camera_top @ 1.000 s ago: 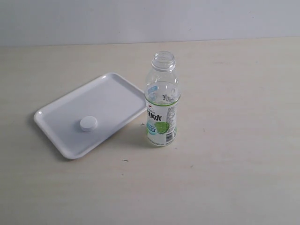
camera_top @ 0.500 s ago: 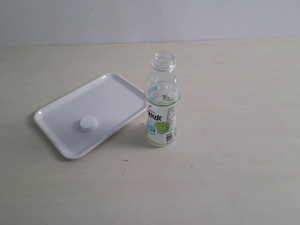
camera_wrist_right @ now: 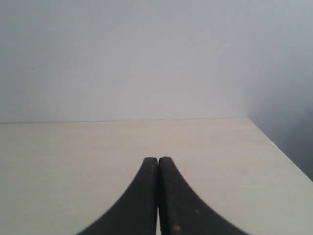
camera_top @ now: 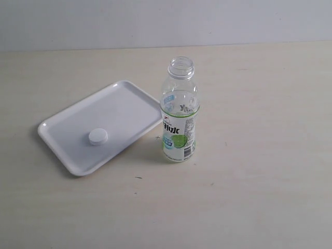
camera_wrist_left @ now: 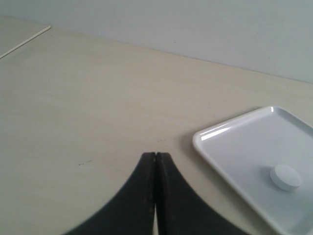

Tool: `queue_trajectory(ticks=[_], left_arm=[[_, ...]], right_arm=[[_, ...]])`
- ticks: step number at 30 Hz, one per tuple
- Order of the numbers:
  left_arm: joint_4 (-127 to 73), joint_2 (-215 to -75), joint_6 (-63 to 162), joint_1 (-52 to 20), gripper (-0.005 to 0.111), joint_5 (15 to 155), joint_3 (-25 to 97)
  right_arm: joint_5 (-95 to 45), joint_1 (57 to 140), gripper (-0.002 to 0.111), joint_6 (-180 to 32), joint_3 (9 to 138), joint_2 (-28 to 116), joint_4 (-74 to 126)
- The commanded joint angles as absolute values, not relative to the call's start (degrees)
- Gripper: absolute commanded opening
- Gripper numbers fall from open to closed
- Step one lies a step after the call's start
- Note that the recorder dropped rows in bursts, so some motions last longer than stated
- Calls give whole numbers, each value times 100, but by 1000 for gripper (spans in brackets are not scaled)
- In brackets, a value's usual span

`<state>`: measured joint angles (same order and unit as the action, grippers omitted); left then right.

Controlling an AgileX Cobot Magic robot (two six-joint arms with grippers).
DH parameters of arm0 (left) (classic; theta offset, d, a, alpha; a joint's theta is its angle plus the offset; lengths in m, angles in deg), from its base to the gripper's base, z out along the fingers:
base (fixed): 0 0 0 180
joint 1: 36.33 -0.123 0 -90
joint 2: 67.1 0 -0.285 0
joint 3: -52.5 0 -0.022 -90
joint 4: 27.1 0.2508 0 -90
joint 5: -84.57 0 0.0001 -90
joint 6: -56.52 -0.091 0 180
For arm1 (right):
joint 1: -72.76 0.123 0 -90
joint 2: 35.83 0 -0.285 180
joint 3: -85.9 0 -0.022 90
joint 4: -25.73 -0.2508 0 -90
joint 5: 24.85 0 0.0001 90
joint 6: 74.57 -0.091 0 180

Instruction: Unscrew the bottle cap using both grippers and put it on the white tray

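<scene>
One cap [camera_top: 98,136] lies flat on the tray [camera_top: 124,106], left of centre in the exterior frame, touching nothing else. Mid-frame the bottle [camera_top: 179,116] stands upright with its neck open, just beside the tray's right corner; whether they touch I cannot tell. Neither arm shows in that frame. The left gripper [camera_wrist_left: 155,156] has its jaws pressed together on nothing, with tray and cap at the lower right of its wrist frame. The right gripper [camera_wrist_right: 158,160] is likewise closed and empty over bare table [camera_top: 259,197]. The task looks done. What remains, I judge, is keeping both arms well clear of the light, tippable bottle and the tray.
</scene>
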<state>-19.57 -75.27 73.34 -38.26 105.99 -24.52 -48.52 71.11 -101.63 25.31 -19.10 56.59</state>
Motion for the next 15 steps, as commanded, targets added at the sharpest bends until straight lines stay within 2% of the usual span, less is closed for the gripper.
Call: queue_trajectory(ticks=[1,6,15], left_arm=[[-2008,-7489,7324,-3805,0,10545,-2471],[-2008,-7489,7324,-3805,0,10545,-2471],[-2008,-7489,7324,-3805,0,10545,-2471]], right_arm=[[-4858,7078,0,-8597,2204,-2148,4581],[-4868,7078,0,-6708,1704,-2461,2860],[-4663,7078,0,-7835,1147,-2804,2573]])
